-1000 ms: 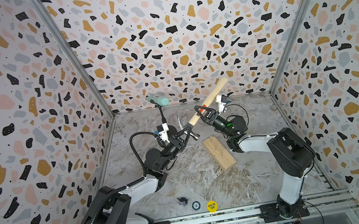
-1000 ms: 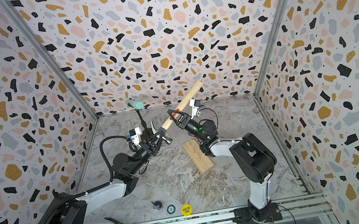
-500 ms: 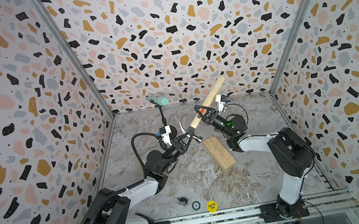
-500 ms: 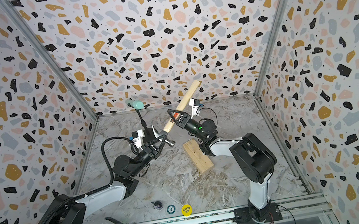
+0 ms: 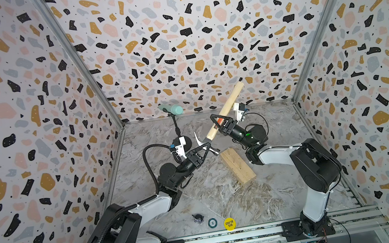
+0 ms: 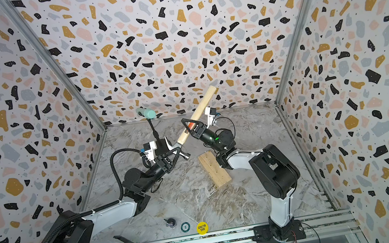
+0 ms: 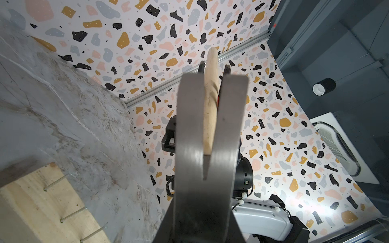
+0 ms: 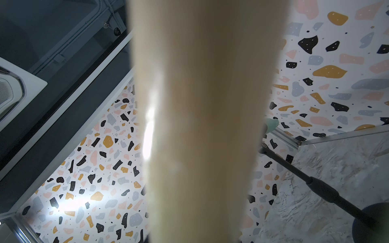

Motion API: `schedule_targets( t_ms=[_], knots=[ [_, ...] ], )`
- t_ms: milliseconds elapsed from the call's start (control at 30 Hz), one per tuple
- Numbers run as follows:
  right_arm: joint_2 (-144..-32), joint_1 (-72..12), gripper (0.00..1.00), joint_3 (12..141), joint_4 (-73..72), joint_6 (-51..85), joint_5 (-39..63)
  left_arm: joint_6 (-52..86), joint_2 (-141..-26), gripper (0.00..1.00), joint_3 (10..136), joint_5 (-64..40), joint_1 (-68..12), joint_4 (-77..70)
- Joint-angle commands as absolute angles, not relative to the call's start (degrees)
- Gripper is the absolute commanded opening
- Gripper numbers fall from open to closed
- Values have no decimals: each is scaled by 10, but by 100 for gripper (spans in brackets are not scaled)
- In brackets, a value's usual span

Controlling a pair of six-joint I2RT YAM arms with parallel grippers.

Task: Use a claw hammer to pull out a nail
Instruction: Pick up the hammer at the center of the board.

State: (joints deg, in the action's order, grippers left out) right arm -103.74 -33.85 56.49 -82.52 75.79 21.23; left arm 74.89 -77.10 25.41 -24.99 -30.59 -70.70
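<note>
The claw hammer (image 5: 223,111) hangs slanted above the table in both top views, its pale handle (image 6: 197,115) rising toward the back wall. My left gripper (image 5: 205,148) is shut on its steel head (image 7: 210,147). My right gripper (image 5: 217,121) is shut on the handle at the orange-and-black label. In the right wrist view the handle (image 8: 206,126) fills the middle and hides the fingers. The wood block (image 5: 238,166) lies on the table below the head. Three thin nails (image 7: 73,214) stick out of the block (image 7: 37,212) in the left wrist view.
A black stand with a teal-tipped microphone (image 5: 172,109) rises at the back, just left of the hammer. A yellow disc (image 5: 229,224), a small green chip (image 5: 212,223) and a small dark object (image 5: 198,218) lie near the front rail. Patterned walls enclose three sides.
My right gripper's fingers have closed onto the handle. The hammer and the left arm have shifted only slightly.
</note>
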Motion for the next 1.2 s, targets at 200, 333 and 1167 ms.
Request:
schedule_targets(
  t_ms=[200,333,1167],
  knots=[
    [-988,-334,5,577,-865,736,227,746,-765,0,260,-259,-310,-755],
    [-981,-331,0,574,-861,732,228,748,-770,5,263,-260,-311,-755],
    [-912,-306,0,555,-818,705,235,721,-762,54,282,-268,-309,-710]
  ],
)
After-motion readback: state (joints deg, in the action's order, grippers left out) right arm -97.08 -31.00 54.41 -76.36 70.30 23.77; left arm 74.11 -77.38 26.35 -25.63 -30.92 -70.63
